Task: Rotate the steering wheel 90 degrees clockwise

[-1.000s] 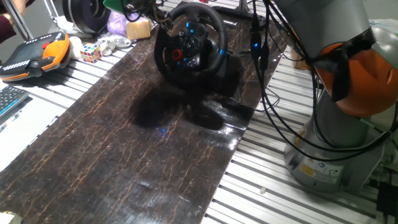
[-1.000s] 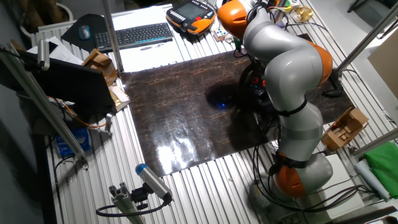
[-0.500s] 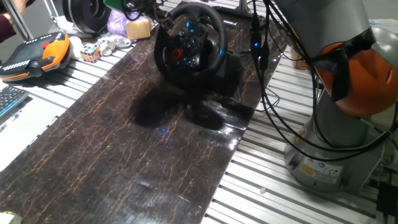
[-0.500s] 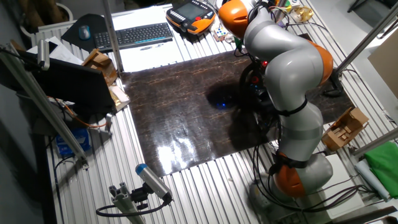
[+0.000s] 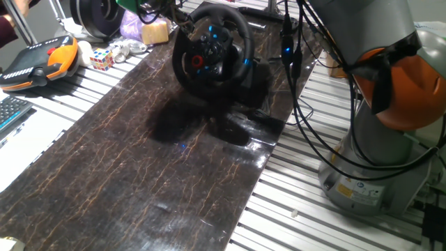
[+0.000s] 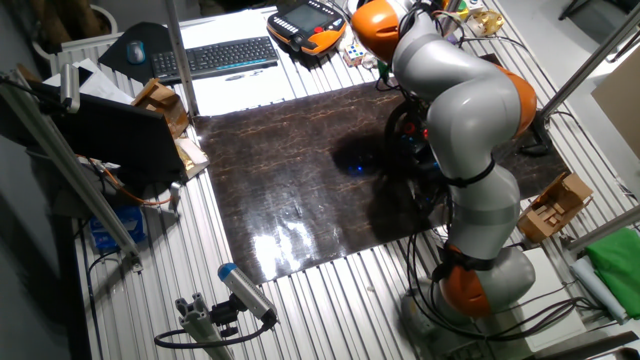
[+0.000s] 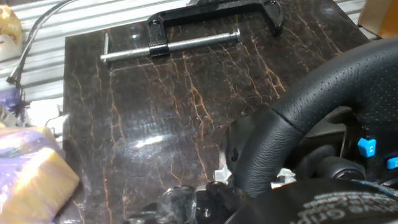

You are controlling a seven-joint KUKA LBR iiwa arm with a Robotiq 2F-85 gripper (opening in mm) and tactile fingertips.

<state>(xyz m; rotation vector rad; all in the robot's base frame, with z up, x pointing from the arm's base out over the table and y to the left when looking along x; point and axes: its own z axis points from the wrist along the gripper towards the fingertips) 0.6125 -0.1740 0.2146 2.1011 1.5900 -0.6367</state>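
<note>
Black steering wheel held in claw.

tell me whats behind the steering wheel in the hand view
Behind the steering wheel, a black C-clamp lies on the dark marbled board. The wheel's base is mostly hidden.

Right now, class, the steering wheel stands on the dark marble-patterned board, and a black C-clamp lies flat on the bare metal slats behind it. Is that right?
Not quite. The C-clamp lies on the marble-patterned board itself, near its edge, as the hand view shows. The steering wheel does stand on that board.
</note>
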